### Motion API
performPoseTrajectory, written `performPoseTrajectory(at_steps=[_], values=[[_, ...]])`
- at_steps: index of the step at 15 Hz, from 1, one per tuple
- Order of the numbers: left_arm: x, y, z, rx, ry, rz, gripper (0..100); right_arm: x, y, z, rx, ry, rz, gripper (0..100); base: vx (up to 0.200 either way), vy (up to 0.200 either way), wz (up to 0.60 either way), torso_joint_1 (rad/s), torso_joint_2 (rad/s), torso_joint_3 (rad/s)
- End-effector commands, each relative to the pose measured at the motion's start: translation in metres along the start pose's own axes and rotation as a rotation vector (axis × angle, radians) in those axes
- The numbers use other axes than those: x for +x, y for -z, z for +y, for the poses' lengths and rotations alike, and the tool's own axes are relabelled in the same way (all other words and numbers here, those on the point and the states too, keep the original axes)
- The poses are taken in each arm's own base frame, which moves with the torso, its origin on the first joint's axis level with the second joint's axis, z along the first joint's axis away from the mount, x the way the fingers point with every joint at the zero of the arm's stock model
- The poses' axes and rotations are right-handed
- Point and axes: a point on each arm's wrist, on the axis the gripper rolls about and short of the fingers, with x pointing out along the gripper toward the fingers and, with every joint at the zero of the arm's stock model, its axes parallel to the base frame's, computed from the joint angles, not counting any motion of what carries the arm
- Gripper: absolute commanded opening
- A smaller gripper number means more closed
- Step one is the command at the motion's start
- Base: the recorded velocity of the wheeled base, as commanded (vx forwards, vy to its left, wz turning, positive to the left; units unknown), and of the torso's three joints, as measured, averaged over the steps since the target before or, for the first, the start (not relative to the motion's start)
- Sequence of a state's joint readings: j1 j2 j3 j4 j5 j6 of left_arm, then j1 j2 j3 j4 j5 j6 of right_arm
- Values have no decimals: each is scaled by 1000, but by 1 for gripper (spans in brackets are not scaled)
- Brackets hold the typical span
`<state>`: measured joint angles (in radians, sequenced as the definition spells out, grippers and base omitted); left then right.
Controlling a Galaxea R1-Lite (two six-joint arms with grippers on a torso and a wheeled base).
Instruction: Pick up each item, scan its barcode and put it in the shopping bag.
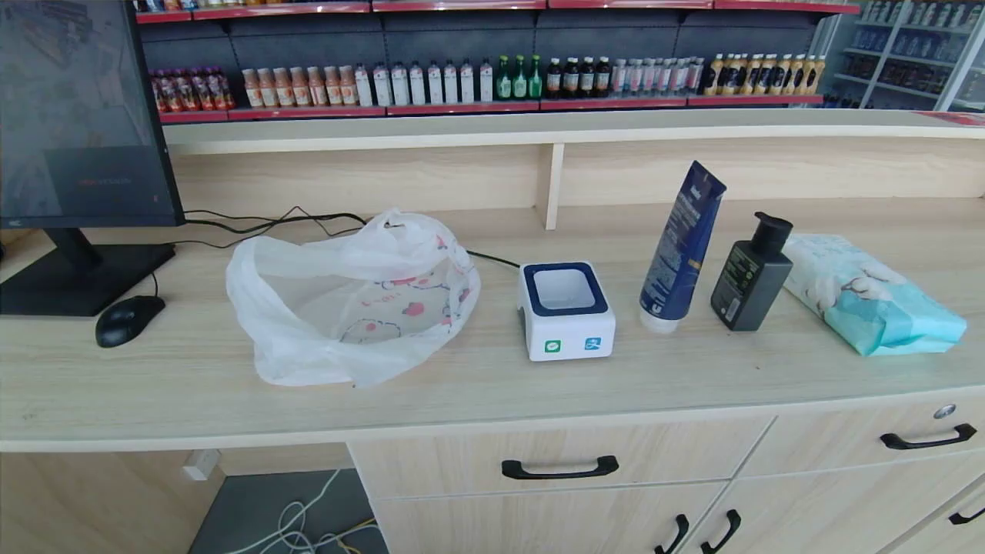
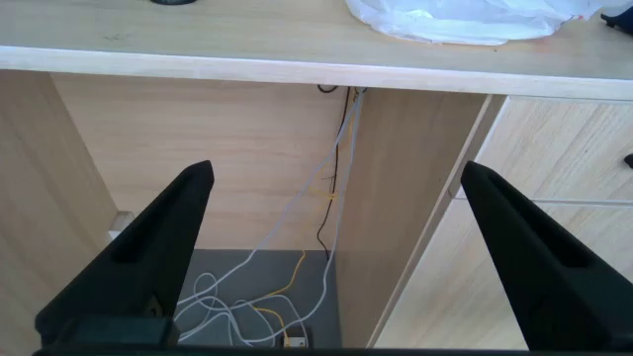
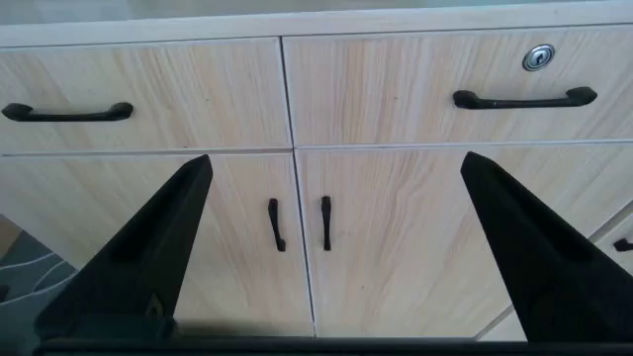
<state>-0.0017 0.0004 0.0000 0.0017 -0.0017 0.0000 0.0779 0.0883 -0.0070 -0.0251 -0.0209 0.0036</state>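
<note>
on the light wood surface point(image 1: 192, 385) an open white shopping bag point(image 1: 350, 300) lies left of a white box scanner point(image 1: 567, 312). right of the scanner stand a blue tube point(image 1: 682, 246) on its cap and a black pump bottle point(image 1: 752, 273), with a teal wipes pack point(image 1: 869, 296) lying farthest right. a monitor point(image 1: 77, 115) and black mouse point(image 1: 128, 320) sit at far left.
</note>
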Motion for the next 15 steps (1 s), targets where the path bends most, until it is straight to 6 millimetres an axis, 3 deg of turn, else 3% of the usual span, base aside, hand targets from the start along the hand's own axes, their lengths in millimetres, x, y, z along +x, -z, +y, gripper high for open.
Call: performPoseTrajectory(at_steps=[1,4,6,7,8,11,15], values=[[0,0,0,0,0,-1,100,-1,-16,0,0,-32,-32,100,0,0,0,0,0,0],[0,0,0,3,0,-1,100,10,-48,0,-2,-97,-79,100,0,0,0,0,0,0],[0,0,0,3,0,-2,100,39,-75,4,1,-95,-171,100,0,0,0,0,0,0],[0,0,0,3,0,-2,100,39,-75,4,1,-95,-171,100,0,0,0,0,0,0],[0,0,0,3,0,-1,100,73,-91,8,7,-95,-244,100,0,0,0,0,0,0],[0,0,0,3,0,-2,100,123,-103,13,19,-96,-322,100,0,0,0,0,0,0],[0,0,0,2,0,-2,100,162,-109,29,32,-168,-321,100,0,0,0,0,0,0]])
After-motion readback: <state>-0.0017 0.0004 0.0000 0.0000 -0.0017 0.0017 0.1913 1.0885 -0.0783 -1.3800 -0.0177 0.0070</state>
